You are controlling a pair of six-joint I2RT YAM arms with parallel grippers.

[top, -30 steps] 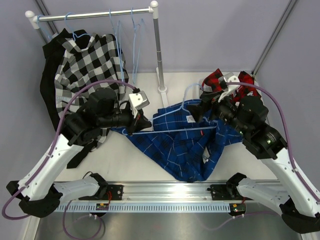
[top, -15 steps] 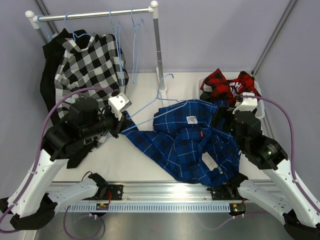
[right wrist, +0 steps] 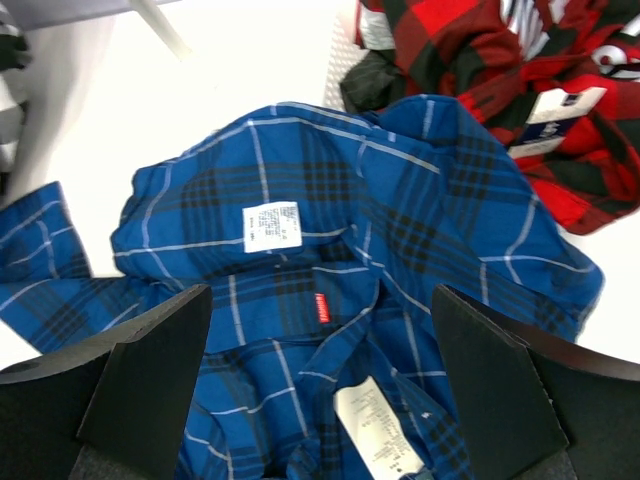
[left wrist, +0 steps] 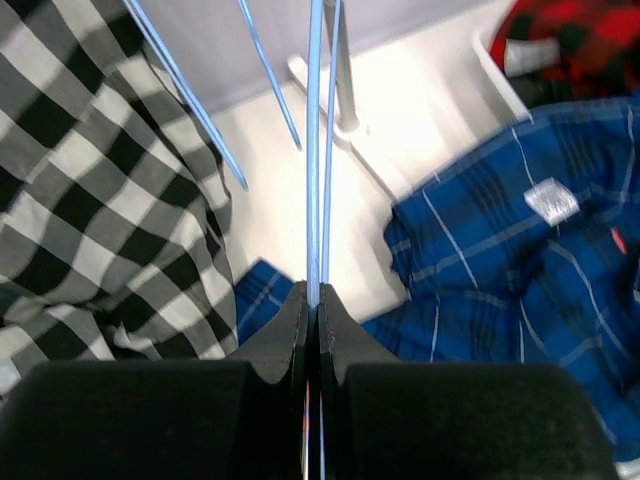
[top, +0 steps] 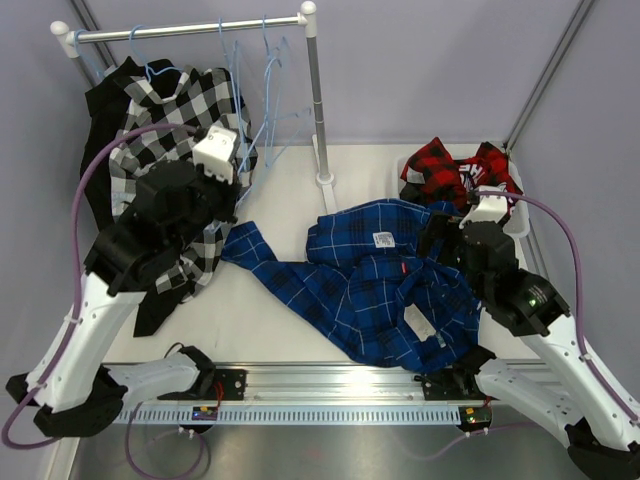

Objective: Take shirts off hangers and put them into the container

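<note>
Left claw (left wrist: 312, 292) tight on light-blue hanger (left wrist: 315, 130), right claw (right wrist: 320, 305) wide apart over blue shirt (right wrist: 400, 230).

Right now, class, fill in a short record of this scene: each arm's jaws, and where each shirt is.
Left jaws: shut on a hanger
Right jaws: open, over the blue shirt
Blue shirt: no hanger in it, spread on the table
Red shirt: in the basket
Check shirt: hanging on the rail
</note>
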